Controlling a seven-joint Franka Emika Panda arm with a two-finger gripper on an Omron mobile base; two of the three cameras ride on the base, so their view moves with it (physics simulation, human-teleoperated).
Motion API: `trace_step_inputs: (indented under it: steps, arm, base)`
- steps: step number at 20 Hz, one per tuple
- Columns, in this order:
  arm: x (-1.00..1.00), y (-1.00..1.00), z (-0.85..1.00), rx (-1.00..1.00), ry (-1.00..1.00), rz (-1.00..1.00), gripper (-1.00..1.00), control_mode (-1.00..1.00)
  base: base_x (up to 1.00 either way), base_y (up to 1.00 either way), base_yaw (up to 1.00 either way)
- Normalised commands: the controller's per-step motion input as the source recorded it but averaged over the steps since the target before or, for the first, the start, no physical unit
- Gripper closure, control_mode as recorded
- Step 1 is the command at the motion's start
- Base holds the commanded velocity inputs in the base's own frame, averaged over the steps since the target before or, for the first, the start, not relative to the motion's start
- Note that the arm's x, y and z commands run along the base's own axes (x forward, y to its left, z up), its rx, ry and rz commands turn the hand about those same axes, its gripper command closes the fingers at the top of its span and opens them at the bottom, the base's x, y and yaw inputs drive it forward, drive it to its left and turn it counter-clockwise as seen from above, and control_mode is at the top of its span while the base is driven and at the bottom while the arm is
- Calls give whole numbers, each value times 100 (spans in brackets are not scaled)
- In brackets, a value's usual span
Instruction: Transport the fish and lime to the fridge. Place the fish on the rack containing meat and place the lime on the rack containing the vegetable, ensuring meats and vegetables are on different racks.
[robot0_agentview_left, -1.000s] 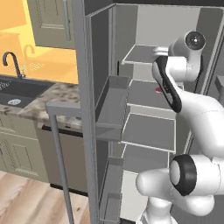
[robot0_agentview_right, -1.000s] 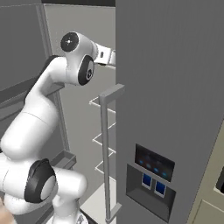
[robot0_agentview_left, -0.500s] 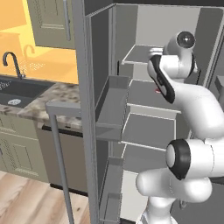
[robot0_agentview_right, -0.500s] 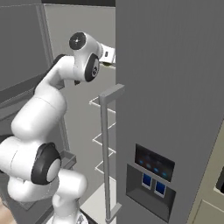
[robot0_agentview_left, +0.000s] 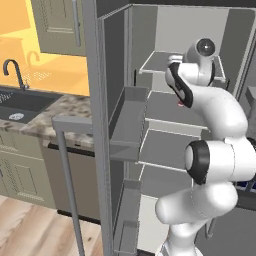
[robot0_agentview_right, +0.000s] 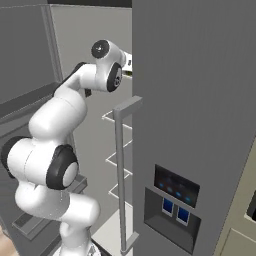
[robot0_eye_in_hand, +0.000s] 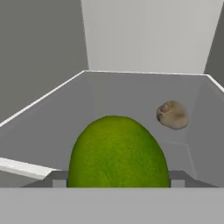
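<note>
Since one second ago the arm has reached deeper into the tall grey fridge. Claw grips the smooth round green lime above the topmost flat grey shelf, near its front edge. Brownish-tan round vegetable lies ahead, toward the back right corner.

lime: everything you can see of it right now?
The lime is a smooth, evenly green ball with a faintly pebbled skin, no stem or marks showing. In the hand view it sits low and centred, close to the camera, held in the gripper, whose tips flank its base. It is above the top fridge shelf, and whether it touches the shelf cannot be told. The brownish vegetable lies apart, farther back.
</note>
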Motion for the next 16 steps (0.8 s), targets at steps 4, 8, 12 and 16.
trace_step_inputs:
  steps: [4, 8, 12, 16]
  arm:
    - [45, -24, -12, 0, 2, 0, 100, -100]
    - [44, -19, -11, 0, 8, 0, 100, -100]
    - [44, -12, -11, 0, 11, 0, 100, -100]
    - [44, -13, -8, 0, 8, 0, 100, -100]
  base:
    - [0, 0, 0]
    - [0, 0, 0]
    - [0, 0, 0]
    - [0, 0, 0]
